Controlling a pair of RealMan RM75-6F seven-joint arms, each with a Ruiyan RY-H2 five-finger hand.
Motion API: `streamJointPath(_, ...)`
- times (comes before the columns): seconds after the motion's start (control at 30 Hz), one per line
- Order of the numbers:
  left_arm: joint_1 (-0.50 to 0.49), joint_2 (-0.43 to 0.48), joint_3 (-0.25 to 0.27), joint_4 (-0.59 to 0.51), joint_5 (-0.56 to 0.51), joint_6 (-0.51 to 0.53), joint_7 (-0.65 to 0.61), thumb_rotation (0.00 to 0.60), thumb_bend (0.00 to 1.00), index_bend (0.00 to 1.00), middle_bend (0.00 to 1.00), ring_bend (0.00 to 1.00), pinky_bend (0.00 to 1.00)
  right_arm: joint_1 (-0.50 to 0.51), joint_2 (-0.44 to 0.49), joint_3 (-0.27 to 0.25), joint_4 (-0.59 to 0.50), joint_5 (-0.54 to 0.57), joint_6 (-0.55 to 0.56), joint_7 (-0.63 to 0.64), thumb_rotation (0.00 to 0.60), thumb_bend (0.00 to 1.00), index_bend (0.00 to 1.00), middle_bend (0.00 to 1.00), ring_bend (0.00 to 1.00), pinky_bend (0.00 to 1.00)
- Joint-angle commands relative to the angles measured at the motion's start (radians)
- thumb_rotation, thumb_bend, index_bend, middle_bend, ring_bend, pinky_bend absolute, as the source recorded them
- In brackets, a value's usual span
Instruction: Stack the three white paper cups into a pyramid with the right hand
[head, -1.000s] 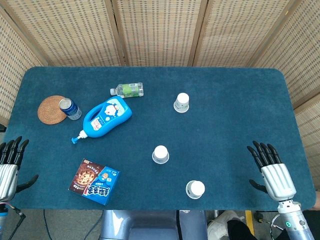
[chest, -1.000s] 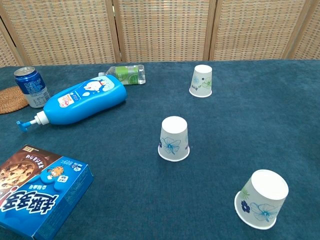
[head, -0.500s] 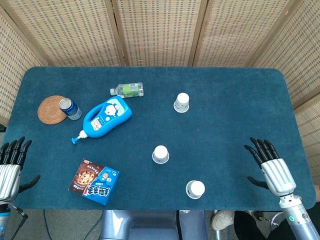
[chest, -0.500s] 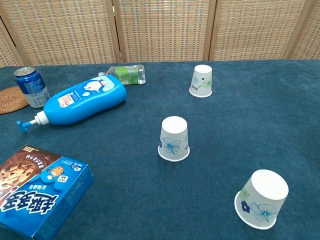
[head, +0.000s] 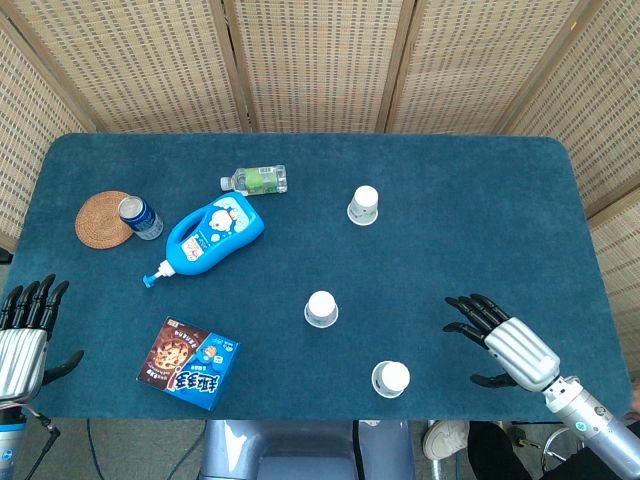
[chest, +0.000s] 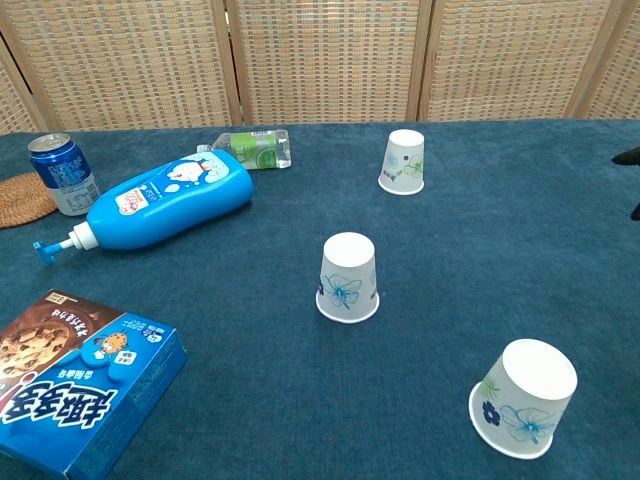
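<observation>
Moved inward, right hand (head: 512, 346); chest view shows only dark fingers (chest: 630, 157).

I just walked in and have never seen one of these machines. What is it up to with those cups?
Nothing is being handled yet. Three white paper cups stand upside down and apart on the blue table: the far cup, the middle cup and the near cup. The right hand is open over the table, fingers pointing toward the cups, touching none. The left hand is open at the table's near left edge. A bottle, a can and a box lie off to the left.
</observation>
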Motion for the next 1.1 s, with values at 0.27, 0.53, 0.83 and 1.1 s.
streamJointPath(0.27,0.001,0.004,0.001,-0.001,0.009,0.006,-0.010,0.600,0.21,0.00,0.00,0.00,0.02,0.022,-0.041,-0.024,-0.028,-0.010,-0.023,-0.031,0.600,0.12,0.33,0.00,0.00,0.08)
streamJointPath(0.53,0.002,0.010,0.002,-0.005,0.012,0.008,-0.017,0.600,0.21,0.00,0.00,0.00,0.02,0.062,-0.079,-0.029,-0.103,0.000,-0.107,-0.114,0.600,0.12,0.35,0.00,0.00,0.08)
streamJointPath(0.83,0.003,0.014,0.001,-0.006,0.010,0.008,-0.026,0.600,0.21,0.00,0.00,0.00,0.02,0.112,-0.143,-0.010,-0.144,0.050,-0.202,-0.177,0.600,0.12,0.33,0.00,0.00,0.08)
streamJointPath(1.1,0.003,0.018,0.001,-0.007,0.009,0.007,-0.034,0.600,0.21,0.00,0.00,0.00,0.02,0.126,-0.161,-0.011,-0.156,0.071,-0.221,-0.202,0.600,0.12,0.33,0.00,0.00,0.08)
